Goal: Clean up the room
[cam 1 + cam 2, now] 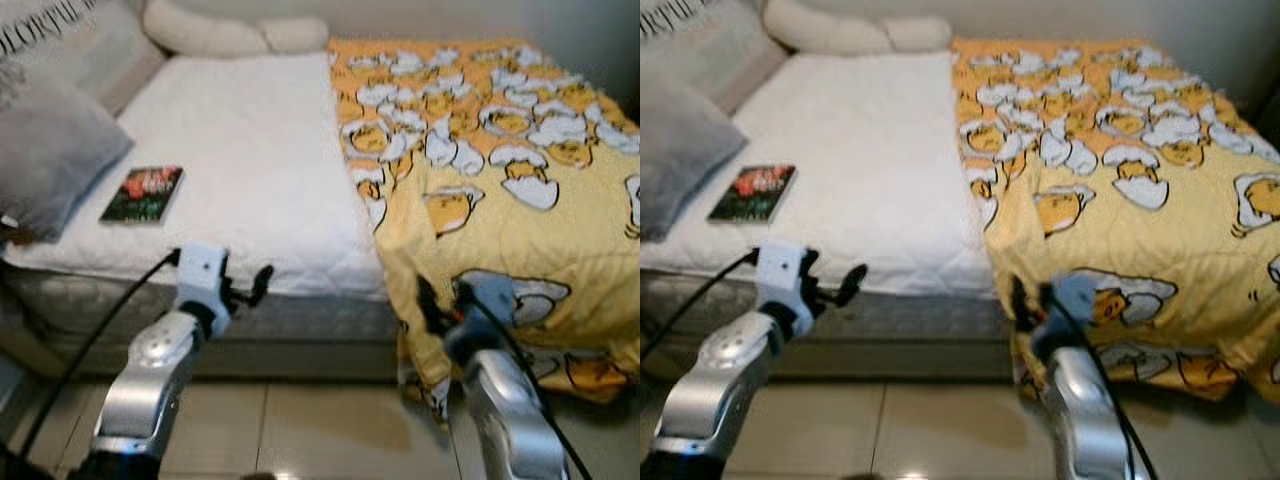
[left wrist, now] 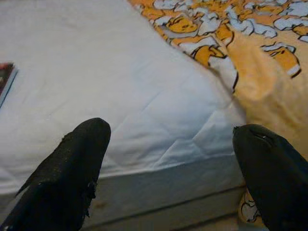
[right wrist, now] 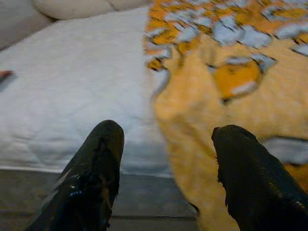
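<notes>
White mattress (image 1: 250, 150), book (image 1: 142, 193), yellow egg-print blanket (image 1: 500, 180), legible writing on a pillow

This is a bedroom in a home. A bed (image 1: 250, 180) with a white quilted mattress cover stands on a pale tiled floor (image 1: 300, 420) against a plain wall. A yellow blanket (image 1: 500, 180) printed with cartoon egg figures covers the bed's right half and hangs over its edge. Grey and cream pillows (image 1: 50, 150) lie at the left, and a book (image 1: 143, 193) rests on the mattress.

Pale tiled floor (image 1: 300, 420) below the bed, plain wall (image 1: 590, 30) behind.
</notes>
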